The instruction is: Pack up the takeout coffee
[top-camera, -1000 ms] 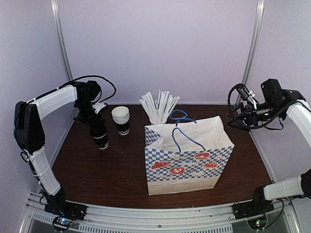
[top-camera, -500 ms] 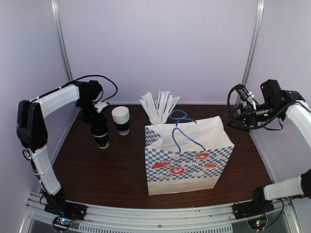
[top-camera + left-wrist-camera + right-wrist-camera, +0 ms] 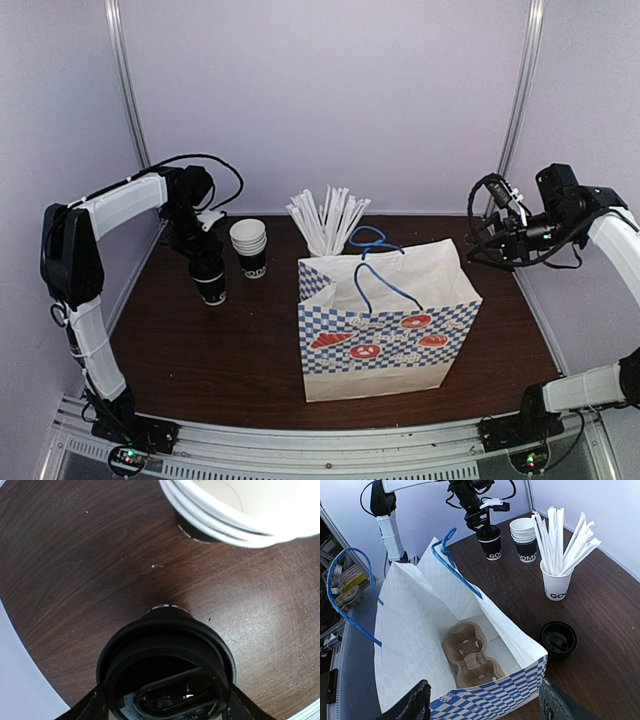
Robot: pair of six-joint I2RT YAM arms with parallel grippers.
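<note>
The coffee cup [image 3: 209, 282] stands near the bench's [image 3: 200, 370] left rear corner. The left fingers [image 3: 87, 707] flank its lid for lifting, though a firm pinch is unclear. The right fingers [image 3: 417, 702] are spread beside the open bag [image 3: 385, 330], perhaps to steady it.

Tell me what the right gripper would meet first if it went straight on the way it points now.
Probably the paper bag. The right gripper, jaws open, points mostly sideways and slightly down toward it, so it would touch the near wall or the cardboard cup carrier inside; depth is unclear.
</note>
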